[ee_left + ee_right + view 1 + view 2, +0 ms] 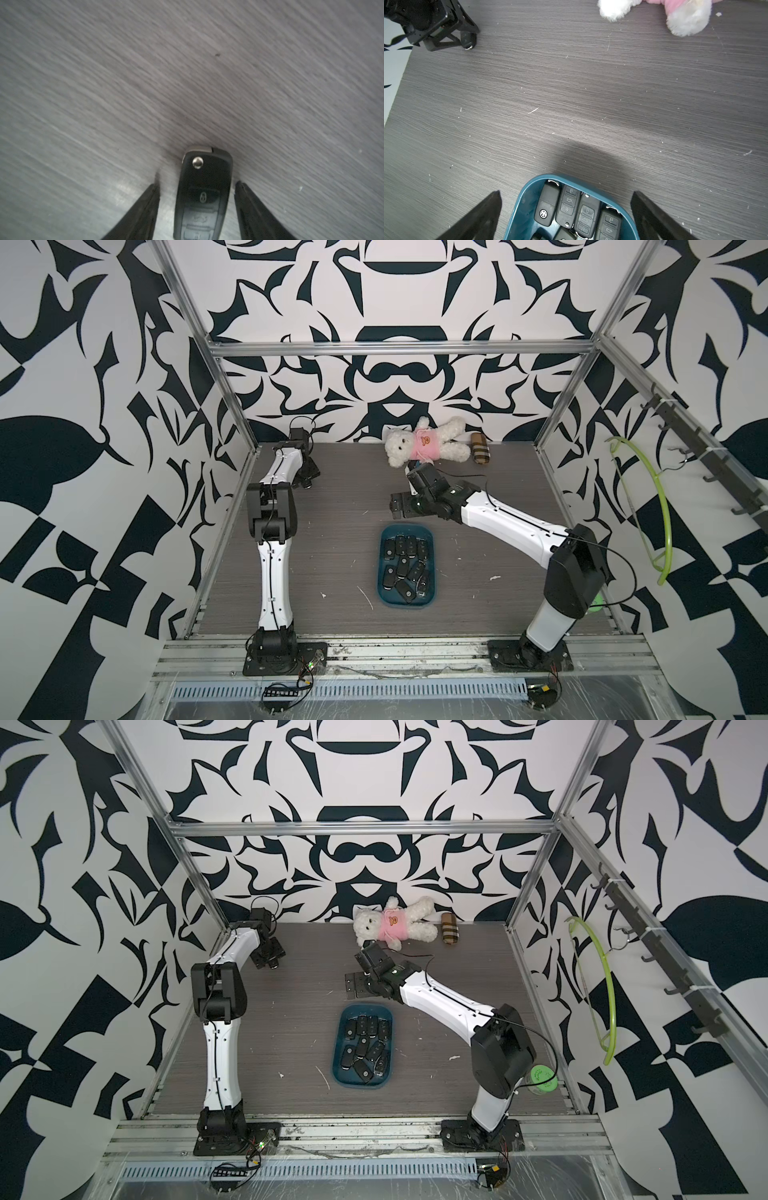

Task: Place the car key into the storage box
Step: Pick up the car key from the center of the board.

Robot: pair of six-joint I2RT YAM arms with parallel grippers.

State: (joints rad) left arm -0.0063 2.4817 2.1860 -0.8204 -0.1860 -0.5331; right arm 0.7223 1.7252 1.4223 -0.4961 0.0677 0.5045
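The dark wood-grain tabletop (332, 564) runs beneath both grippers. The right gripper (397, 507) hangs above it with its jaws spread as wide as they go and nothing held between them. The left gripper (308, 480) sits low at the tabletop, well apart from the right one, its jaws only partly apart.

A white teddy bear (419, 445) in a pink shirt lies on the tabletop just beyond the right gripper, close to it but not touching. It is well apart from the left gripper.

The storage box (384, 593), a shallow teal-blue tray with rounded corners, rests just below and on the near side of the right gripper. In the right wrist view its rounded end (521, 212) shows between the two black fingers (481, 216), clear of both. It is well apart from the left gripper.

A small brown plaid pouch (481, 448) lies past the bear, farther from the right gripper than the bear is.

Black key fobs (407, 564) fill the storage box, some flat in a row, others crossing one another.

The car key (204, 187), black with a silver end cap and a round silver button, lies button side up on the tabletop straight under the left gripper (197, 184). One finger stands on each side of it, with a strip of bare tabletop between the key and each finger, so it is straddled but not gripped. It is outside the storage box.
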